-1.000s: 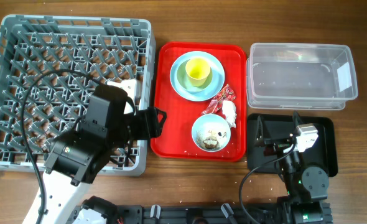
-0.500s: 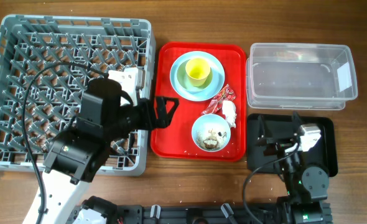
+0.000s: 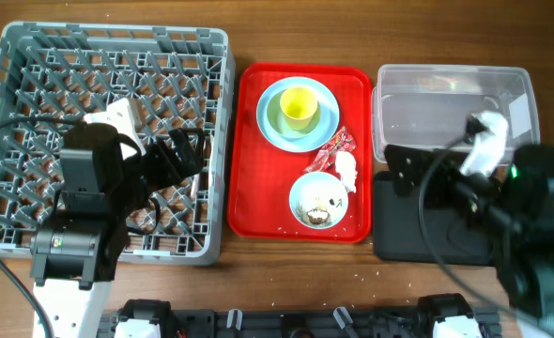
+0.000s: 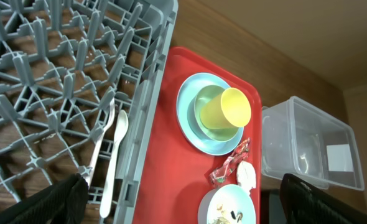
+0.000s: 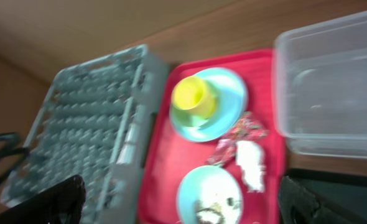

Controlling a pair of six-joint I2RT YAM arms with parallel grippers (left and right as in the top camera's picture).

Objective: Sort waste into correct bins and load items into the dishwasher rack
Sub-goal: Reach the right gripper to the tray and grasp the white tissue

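The grey rack [image 3: 33, 84] stands at the left. A cream spoon [image 4: 117, 155] and fork [image 4: 100, 146] lie in it by its right wall. My left gripper [image 3: 178, 155] is open and empty above that part of the rack. On the red tray, a yellow cup [image 3: 298, 105] sits in a pale green bowl [image 3: 275, 115] on a blue plate [image 3: 329, 129]. A red wrapper [image 3: 336, 143], a white tissue [image 3: 346, 167] and a small blue bowl [image 3: 318, 199] with scraps lie below it. My right gripper [image 3: 416, 174] is open and empty, raised over the black tray [image 3: 427, 235].
The clear tub [image 3: 455, 113] stands at the back right, behind the black tray. The red serving tray [image 3: 253, 188] lies between the rack and the bins. Cables run from both arms. A few crumbs lie on the wooden table near the front edge.
My left arm has drawn back to the left, from the red tray's edge to over the rack. My right arm has risen from the black tray.
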